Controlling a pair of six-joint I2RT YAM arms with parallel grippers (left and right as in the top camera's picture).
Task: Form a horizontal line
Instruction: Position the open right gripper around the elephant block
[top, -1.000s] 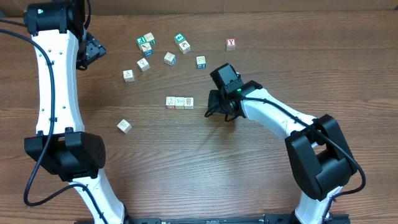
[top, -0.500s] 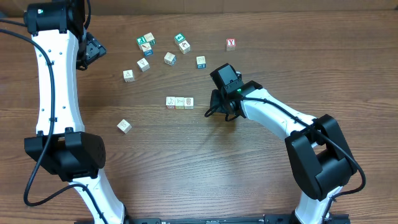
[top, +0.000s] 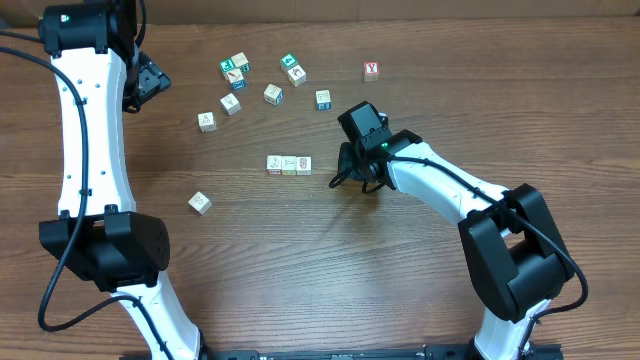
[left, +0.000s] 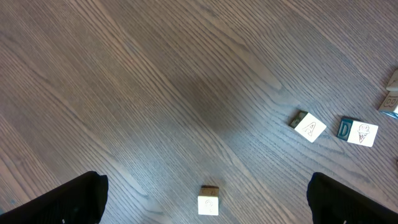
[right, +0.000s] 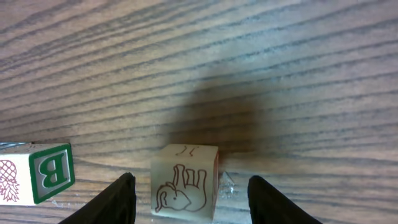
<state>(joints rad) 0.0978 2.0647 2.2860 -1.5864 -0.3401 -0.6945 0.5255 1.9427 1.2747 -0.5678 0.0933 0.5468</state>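
Wooden table (top: 300, 260), three-cube horizontal line (top: 289, 165)

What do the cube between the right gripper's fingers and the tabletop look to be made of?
Cube: pale wood by the look of it, matte and apparently unvarnished, with a reddish-brown elephant outline printed on one face. Tabletop: dark brown surface with long streaked grain lines and a slight sheen. Whether it is solid wood or a wood-pattern laminate cannot be told.

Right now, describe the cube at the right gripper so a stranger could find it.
Follow the right arm to its gripper. Between the open fingers sits a pale cube. It shows an elephant; its neighbour shows a green B.
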